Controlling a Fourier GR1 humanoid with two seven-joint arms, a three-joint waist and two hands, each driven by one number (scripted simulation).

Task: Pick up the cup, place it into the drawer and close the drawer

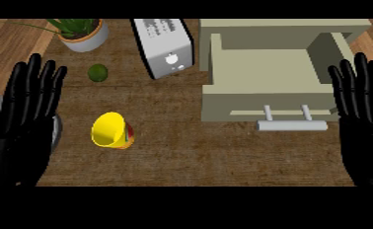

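Here the cup is standing upright on the desk, left of the open drawer; the left hand and right hand are resting, fingers straight, holding nothing.

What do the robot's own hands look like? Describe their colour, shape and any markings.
The left hand and the right hand are alike: plain black all over, with a faint sheen. Each has a long, narrow palm and slim, rounded fingers. No markings, cables or sleeves show on either, and the forearms are not in the picture.
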